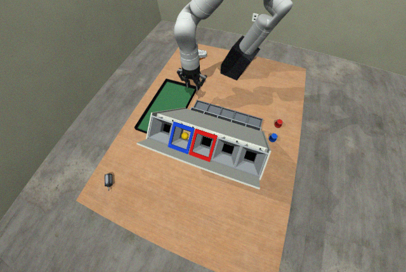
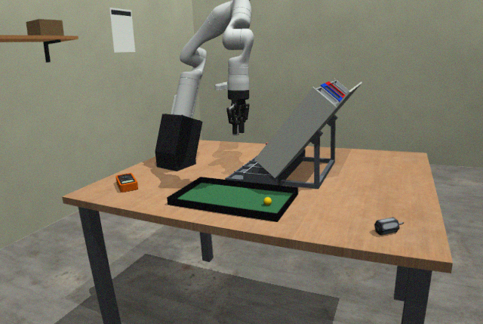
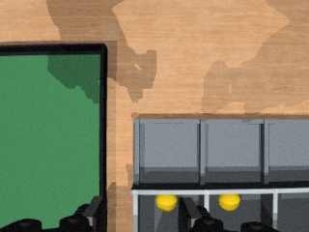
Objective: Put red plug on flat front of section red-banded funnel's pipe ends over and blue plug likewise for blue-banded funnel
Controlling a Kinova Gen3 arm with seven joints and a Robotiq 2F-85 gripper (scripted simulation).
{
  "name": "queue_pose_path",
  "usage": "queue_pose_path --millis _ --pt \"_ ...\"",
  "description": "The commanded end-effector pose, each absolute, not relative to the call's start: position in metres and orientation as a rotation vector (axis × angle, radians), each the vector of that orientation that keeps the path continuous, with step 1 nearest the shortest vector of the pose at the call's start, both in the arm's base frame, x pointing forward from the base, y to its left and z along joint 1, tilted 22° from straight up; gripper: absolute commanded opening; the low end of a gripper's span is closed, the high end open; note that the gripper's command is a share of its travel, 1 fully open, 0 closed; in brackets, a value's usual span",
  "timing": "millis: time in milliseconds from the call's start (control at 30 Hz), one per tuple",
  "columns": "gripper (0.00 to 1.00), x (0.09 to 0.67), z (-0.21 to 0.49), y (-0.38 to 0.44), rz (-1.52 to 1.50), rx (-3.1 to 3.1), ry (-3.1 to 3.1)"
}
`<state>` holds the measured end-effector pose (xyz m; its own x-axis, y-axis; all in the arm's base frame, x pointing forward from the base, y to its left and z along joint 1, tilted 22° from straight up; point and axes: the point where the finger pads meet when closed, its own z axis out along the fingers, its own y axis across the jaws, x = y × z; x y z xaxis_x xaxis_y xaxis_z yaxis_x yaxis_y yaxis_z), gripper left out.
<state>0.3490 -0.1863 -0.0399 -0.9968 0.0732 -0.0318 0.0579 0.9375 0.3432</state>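
Note:
My gripper [image 1: 193, 86] [image 2: 237, 131] [image 3: 142, 213] is open and empty. It hangs high over the far corner of the green tray [image 1: 163, 105] [image 2: 226, 211] [image 3: 102, 121], beside the left end of the grey sections [image 1: 226, 115] [image 2: 249, 170] [image 3: 169, 150]. One yellow marble [image 2: 267, 200] lies in the tray. Another marble [image 1: 184, 135] sits in the blue-banded funnel [image 1: 171, 135], next to the red-banded funnel [image 1: 200, 156]. In the wrist view two marbles [image 3: 166, 202] [image 3: 229, 201] lie at the back of the first two sections, under the cover's edge. The red plug [image 1: 278, 123] and the blue plug [image 1: 273, 137] stand on the table right of the cover.
The sloped grey cover [image 1: 222, 129] [image 2: 296, 133] stands on a dark frame in the middle of the table. The arm's black base [image 1: 236, 62] [image 2: 177, 140] is at the back. An orange meter [image 2: 127, 182] and a small dark motor [image 1: 108, 179] [image 2: 387, 226] lie near the table edges.

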Motion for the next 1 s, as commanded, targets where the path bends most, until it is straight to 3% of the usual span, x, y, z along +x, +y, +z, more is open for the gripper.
queue_pose_path --millis 0,33,67,600,633,800,967 --pt "0.5 0.349 -0.04 -0.187 0.537 0.105 3.048" --pt "0.5 0.349 -0.04 -0.187 0.537 0.105 3.048" --pt "0.5 0.396 -0.065 -0.233 0.553 0.098 3.018" --pt "0.5 0.449 -0.094 -0.285 0.553 0.098 3.018" --pt "0.5 0.482 -0.112 -0.319 0.563 0.095 3.0" --pt "0.5 0.507 -0.126 -0.343 0.563 0.095 3.0" --pt "0.5 0.51 -0.128 -0.346 0.563 0.095 3.0"
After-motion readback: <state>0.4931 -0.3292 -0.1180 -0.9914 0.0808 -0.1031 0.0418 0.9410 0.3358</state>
